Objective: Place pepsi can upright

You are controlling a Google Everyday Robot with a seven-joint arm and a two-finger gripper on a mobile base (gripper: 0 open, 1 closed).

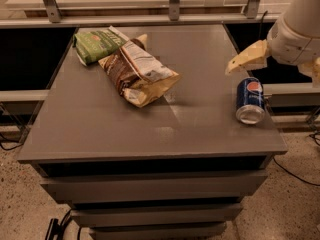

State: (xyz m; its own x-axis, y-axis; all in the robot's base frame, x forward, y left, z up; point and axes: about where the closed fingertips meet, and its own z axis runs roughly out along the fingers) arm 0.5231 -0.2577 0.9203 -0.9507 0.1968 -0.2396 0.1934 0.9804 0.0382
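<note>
robot lab; gripper over grey drawer cabinet

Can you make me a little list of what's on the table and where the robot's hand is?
table: grey top, drawers underneath
pepsi can: lying on its side near the right edge, not upright yet
green bag: back left corner
brown bag: right next to the green bag, toward the middle
gripper: in the air just above the can, open, holding nothing
</note>
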